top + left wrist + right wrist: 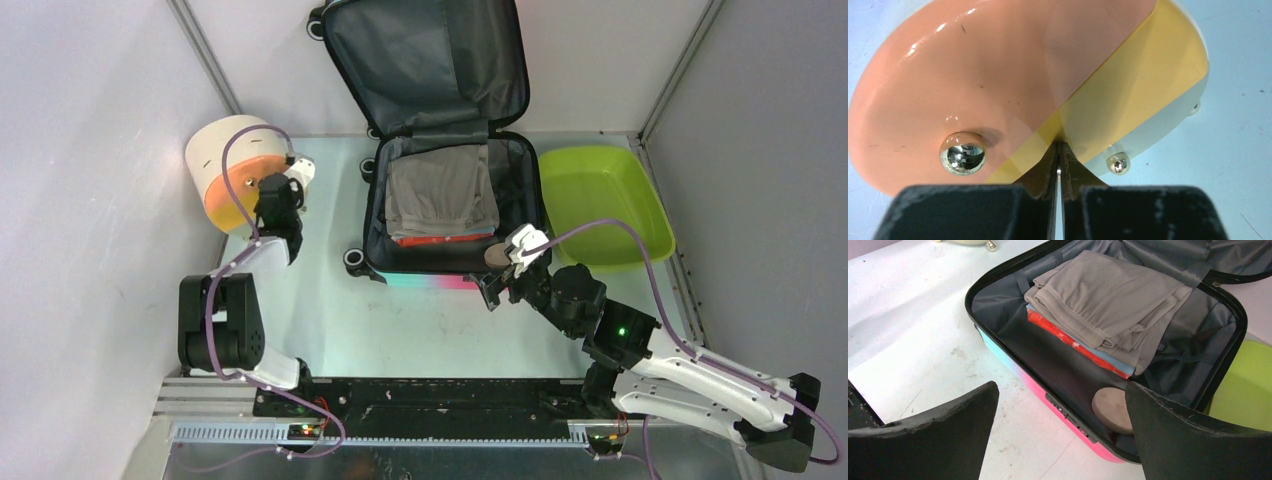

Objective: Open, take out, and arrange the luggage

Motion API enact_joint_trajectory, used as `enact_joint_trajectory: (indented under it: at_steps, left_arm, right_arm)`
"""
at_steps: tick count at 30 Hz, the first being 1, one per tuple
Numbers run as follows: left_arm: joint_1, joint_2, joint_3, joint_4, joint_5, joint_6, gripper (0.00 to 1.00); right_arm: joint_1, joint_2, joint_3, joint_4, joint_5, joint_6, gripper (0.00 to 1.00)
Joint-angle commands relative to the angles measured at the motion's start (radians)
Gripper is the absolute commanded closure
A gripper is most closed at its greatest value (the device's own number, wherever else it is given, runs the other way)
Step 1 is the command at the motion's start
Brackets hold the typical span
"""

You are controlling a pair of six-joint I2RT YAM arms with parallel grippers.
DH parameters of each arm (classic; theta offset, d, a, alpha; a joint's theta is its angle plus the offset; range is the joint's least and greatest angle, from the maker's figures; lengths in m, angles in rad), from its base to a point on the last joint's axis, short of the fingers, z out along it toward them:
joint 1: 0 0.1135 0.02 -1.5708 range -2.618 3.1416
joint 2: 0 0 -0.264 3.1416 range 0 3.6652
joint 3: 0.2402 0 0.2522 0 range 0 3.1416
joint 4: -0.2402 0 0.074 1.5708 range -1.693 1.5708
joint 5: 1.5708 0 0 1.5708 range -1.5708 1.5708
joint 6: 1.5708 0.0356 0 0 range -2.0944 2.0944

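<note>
My right arm stretches out. My right pincer (pixel 1060 390) gapes wide at the open luggage (pixel 1008 315), by its near edge. My left pincer (pixel 1059 150) is pinched shut.

There is one child's hard-shell suitcase (pixel 430 282) with a pink-to-teal shell, and it lies open. Inside the suitcase I count three folded cloths in one pile: one grey-beige cloth (pixel 1108 295) on top, one light-blue cloth (pixel 1100 357) under it, and one red cloth (pixel 1058 332) at the bottom. One round tan disc (pixel 1110 410) lies in its near corner. Just right of the suitcase stands one lime-green plastic tub (pixel 600 200). To the left of the suitcase is one cream-and-orange cylinder (pixel 235 170). On its orange end three small shiny metal balls (pixel 962 152) show, one of them only partly. On the near side of the suitcase are two white-and-black robot arms, the left arm (pixel 225 325) and the right arm (pixel 700 375).
</note>
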Motion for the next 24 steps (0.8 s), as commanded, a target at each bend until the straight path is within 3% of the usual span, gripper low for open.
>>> enact_joint_trajectory:
  at_steps: [1, 4, 13, 24]
  left_arm:
    - [0.008, 0.024, 0.044, 0.041, -0.045, 0.013, 0.93]
    - [-0.013, 0.004, 0.04, 0.009, -0.033, -0.002, 0.88]
    - [-0.087, -0.066, -0.021, -0.12, -0.094, -0.058, 0.58]
    - [-0.1, 0.022, -0.051, -0.14, -0.184, -0.002, 0.51]
  right_arm:
    - [-0.004, -0.001, 0.026, 0.043, -0.01, 0.022, 0.01]
    - [-0.004, -0.001, 0.026, 0.045, -0.011, 0.027, 0.0]
    - [-0.002, -0.024, 0.026, 0.041, -0.02, 0.055, 0.01]
    - [-0.005, -0.091, 0.026, 0.003, -0.004, 0.051, 0.0]
